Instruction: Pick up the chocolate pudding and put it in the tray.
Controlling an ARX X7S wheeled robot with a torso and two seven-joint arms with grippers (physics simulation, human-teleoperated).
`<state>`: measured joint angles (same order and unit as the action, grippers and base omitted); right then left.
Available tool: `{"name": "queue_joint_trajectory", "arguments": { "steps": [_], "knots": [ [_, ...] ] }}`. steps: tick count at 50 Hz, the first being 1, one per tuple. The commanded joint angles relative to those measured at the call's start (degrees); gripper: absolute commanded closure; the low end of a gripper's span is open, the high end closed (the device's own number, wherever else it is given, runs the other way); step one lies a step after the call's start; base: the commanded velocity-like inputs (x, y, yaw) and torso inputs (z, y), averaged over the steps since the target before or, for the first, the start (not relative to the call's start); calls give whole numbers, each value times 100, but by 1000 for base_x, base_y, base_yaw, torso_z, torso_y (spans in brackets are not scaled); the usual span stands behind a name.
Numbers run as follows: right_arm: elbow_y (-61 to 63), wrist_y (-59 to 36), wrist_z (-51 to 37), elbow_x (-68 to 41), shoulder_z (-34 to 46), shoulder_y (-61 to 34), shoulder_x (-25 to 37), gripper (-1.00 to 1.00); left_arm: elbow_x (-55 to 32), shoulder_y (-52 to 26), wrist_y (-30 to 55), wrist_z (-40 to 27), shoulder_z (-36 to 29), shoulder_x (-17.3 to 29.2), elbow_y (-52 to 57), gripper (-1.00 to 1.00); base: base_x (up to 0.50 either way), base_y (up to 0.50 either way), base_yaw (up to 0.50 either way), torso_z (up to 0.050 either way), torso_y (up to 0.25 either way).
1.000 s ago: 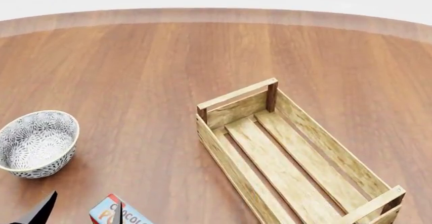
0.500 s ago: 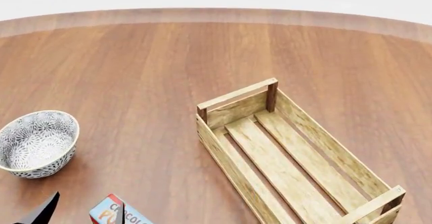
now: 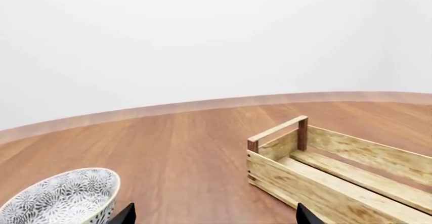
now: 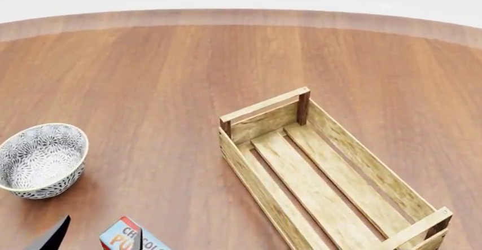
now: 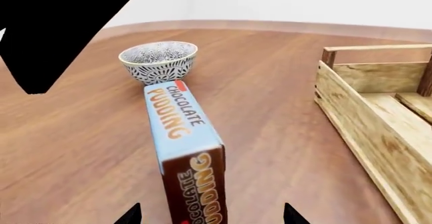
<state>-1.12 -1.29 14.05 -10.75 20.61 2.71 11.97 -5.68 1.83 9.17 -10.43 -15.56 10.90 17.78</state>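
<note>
The chocolate pudding (image 5: 179, 123) is a small carton with a light-blue lettered top and dark brown sides. It lies on the wooden table, at the bottom edge of the head view (image 4: 121, 237). My right gripper (image 5: 210, 215) is open, one fingertip on each side of the carton's near end with a gap on both sides. It is out of the head view. My left gripper (image 3: 214, 216) is open and empty. In the head view (image 4: 96, 236) its tips sit beside and over the carton. The tray (image 4: 256, 185), a light wood-slat crate, stands empty to the right.
A round grey-white patterned bowl (image 4: 42, 159) stands left of the carton and beyond it in the right wrist view (image 5: 159, 59). A black part of the left arm (image 5: 54, 27) hangs above the table near the bowl. The crate wall (image 5: 364, 128) is close on the carton's right.
In the head view my left gripper's fingertips have slid slightly down towards the near edge. The carton, bowl and crate have not moved.
</note>
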Motion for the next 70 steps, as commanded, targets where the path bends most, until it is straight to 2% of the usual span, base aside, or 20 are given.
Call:
{"name": "queue_joint_trajectory", "arguments": {
  "steps": [1,46,70],
  "knots": [
    [-139,-98,-9,43,146,-168,-64,-100,-12,-5,-53,-41,-77,16,-49,-100,0,0,0,0,0],
    [-1252,-380,-30,239,569,-1160,-317,-100,-167,-37,31,-231,-241,159,86,-100,0,0,0,0,0],
    [-2209,80,-13,236,741,-1489,-551,-100,-209,-82,-139,-279,-342,188,-139,-100,0,0,0,0,0]
  ]
}}
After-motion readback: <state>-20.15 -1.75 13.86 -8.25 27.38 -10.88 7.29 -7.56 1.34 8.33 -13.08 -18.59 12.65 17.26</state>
